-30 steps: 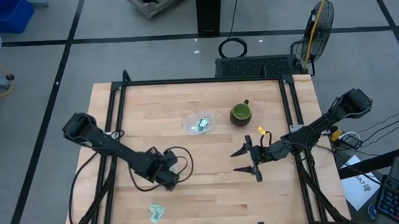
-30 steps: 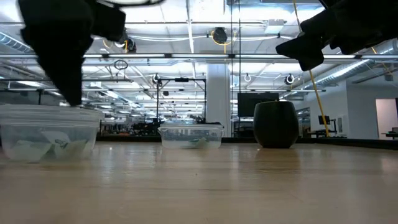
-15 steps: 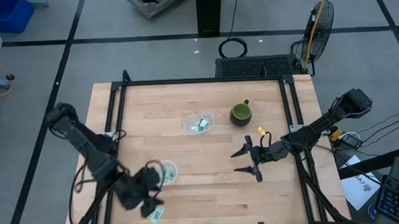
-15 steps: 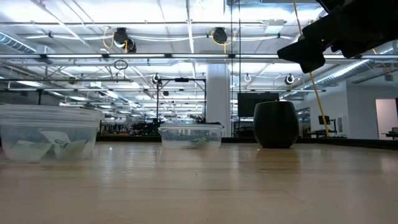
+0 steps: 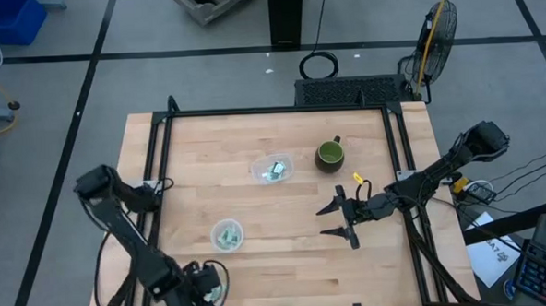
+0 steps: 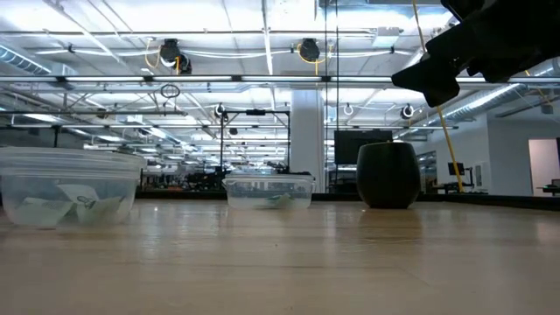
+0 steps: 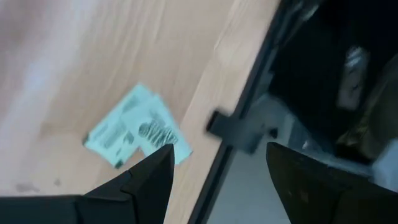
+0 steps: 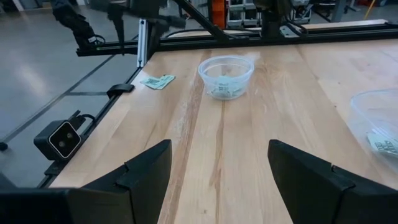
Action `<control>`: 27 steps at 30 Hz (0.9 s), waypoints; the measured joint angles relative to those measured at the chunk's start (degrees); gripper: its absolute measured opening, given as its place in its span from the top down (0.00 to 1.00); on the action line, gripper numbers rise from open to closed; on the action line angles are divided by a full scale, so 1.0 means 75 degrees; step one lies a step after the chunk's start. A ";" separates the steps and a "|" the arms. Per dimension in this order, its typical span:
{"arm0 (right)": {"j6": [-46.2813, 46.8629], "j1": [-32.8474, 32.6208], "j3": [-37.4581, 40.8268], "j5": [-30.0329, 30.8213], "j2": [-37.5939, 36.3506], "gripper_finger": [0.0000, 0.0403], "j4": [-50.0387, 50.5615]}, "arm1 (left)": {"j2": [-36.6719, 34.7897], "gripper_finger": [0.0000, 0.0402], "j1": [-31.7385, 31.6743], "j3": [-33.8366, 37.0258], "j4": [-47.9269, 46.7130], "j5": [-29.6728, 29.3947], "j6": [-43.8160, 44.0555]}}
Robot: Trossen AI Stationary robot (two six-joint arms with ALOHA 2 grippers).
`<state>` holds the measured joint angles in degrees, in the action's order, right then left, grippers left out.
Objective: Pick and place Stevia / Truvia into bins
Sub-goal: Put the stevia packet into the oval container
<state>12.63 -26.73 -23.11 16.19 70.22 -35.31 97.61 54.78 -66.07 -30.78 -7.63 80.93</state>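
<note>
Two pale green and white Stevia sachets (image 7: 134, 130) lie overlapping flat on the wood, close to the table's near edge; they also show as a small patch (image 8: 157, 81) in the right wrist view. My left gripper (image 7: 219, 152) hovers open just above and beside them, at the near-left part of the table (image 5: 208, 283). The small round bin (image 5: 227, 235) holds sachets, and so does the rounded-square bin (image 5: 274, 169). My right gripper (image 5: 324, 221) waits open above the table's right half.
A dark green mug (image 5: 329, 154) stands right of the rounded-square bin (image 6: 269, 190). The black frame rail (image 7: 249, 99) runs along the table edge right beside the loose sachets. Bare wood lies between the round bin (image 8: 226, 74) and my right gripper (image 8: 220, 146).
My left gripper has swung from above the small round bin toward the table's near edge, ending over the loose sachets. It has left the low view. The round bin, covered by the gripper before, now shows in the high view with sachets inside.
</note>
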 joint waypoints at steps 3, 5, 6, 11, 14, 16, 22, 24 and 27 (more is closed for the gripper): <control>-0.0066 0.0037 0.0000 0.0006 0.0000 0.36 0.0003 | 0.0326 0.36 -0.0164 0.0007 0.0274 0.0419 0.0001; -0.0092 0.0071 0.0000 0.0009 0.0000 0.36 0.0003 | 0.0426 0.36 -0.0219 0.0007 0.0392 0.0411 -0.0014; -0.0094 0.0086 0.0000 0.0009 0.0000 0.36 0.0005 | 0.0460 0.36 -0.0239 0.0007 0.0459 0.0377 -0.0068; -0.0176 0.0109 0.0000 0.0005 0.0000 0.36 0.0008 | 0.0745 0.36 -0.0278 0.0001 0.0468 0.0337 -0.0156; -0.0176 0.0109 0.0000 0.0004 0.0000 0.36 0.0009 | 0.0886 0.36 -0.0322 0.0001 0.0444 0.0416 -0.0144; -0.0176 0.0109 0.0003 0.0003 0.0000 0.36 0.0020 | 0.0966 0.36 -0.0336 0.0001 0.0396 0.0390 -0.0139; -0.0094 0.0106 0.0003 0.0002 0.0000 0.36 0.0052 | 0.1354 0.36 -0.0383 -0.0003 0.0321 0.0617 -0.0164; -0.0092 0.0106 0.0003 0.0000 0.0000 0.36 0.0067 | 0.1427 0.36 -0.0386 -0.0030 0.0330 0.0664 -0.0185; -0.0092 0.0104 0.0003 0.0000 0.0000 0.36 0.0061 | 0.1506 0.36 -0.0382 -0.0043 0.0294 0.0641 -0.0251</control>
<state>11.94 -25.96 -23.09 16.19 70.22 -34.85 108.90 51.91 -66.39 -28.57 -2.83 79.05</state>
